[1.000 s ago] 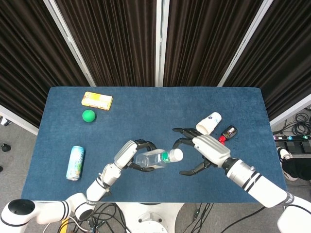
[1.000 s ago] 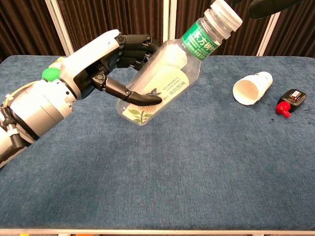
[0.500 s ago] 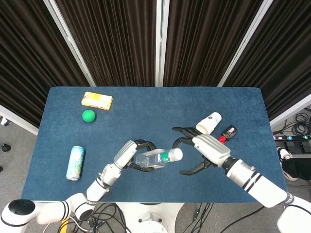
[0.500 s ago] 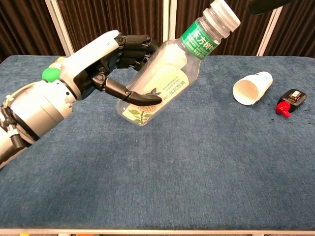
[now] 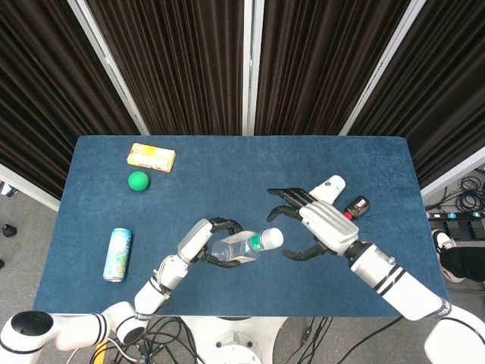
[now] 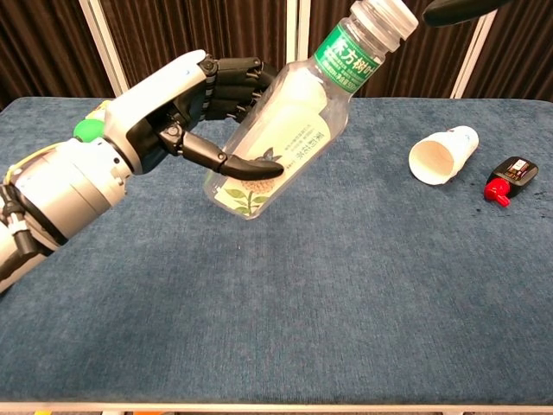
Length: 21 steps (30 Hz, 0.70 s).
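The left hand (image 6: 186, 108) grips a clear plastic bottle (image 6: 285, 130) above the table's near middle, tilted with its cap toward the right hand (image 5: 318, 224), which hovers just beside with fingers spread, holding nothing. Behind it lie a paper cup (image 5: 327, 189) and a small red-and-black item (image 5: 355, 207). Bare blue table (image 6: 346, 328) stretches along the front edge.

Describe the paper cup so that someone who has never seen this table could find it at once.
Start at the blue table and go to its right side, just beyond the right hand. The paper cup is white and lies on its side, with its open mouth showing in the chest view. Its nearest neighbour, a small black and red object, is darker and flatter.
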Tool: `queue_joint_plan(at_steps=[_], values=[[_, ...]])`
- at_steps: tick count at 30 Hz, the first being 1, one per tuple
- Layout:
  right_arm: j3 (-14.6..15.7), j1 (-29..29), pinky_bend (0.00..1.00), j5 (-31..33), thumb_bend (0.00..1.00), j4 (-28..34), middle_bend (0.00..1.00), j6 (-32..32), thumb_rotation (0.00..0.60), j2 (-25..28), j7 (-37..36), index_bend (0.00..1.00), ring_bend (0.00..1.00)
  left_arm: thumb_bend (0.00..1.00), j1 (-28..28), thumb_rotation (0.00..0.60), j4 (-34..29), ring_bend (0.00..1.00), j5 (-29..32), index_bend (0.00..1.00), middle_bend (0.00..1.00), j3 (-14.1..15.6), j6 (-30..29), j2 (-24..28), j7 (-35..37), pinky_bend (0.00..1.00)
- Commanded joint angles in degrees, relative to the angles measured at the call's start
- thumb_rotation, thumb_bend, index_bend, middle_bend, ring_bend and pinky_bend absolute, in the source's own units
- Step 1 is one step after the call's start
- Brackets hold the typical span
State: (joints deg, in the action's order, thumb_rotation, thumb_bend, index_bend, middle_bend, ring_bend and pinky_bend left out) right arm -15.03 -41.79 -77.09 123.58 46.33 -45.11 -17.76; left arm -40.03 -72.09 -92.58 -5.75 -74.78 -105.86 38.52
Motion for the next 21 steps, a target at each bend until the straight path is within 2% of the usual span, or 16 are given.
queue_joint_plan(at_steps=[1,8,21], values=[[0.28,-0.38,0.0,1.14,0.16,0.08,0.05,0.31,0.6,-1.1,2.43,0.34,0.0,0.23,0.05,0.6,-0.09,0.48,0.02,0.6,0.57,0.01,0.0,0.06,0.02,0.41],[0.55,-0.57,0.0,2.77,0.19,0.41,0.06,0.46,0.6,-1.7,4.89,0.39,0.0,0.23,0.15,0.6,-0.24,0.48,0.11,0.6,0.57,-0.01,0.06,0.21,0.1,0.41],[0.44,-0.78,0.0,3.8,0.2,0.21,0.07,0.97,0.6,-2.7,6.63,0.4,0.0,0.23,0.1,0.6,-0.24,0.48,0.11,0.6,0.57,0.04,0.36,0.1,0.22,0.41]])
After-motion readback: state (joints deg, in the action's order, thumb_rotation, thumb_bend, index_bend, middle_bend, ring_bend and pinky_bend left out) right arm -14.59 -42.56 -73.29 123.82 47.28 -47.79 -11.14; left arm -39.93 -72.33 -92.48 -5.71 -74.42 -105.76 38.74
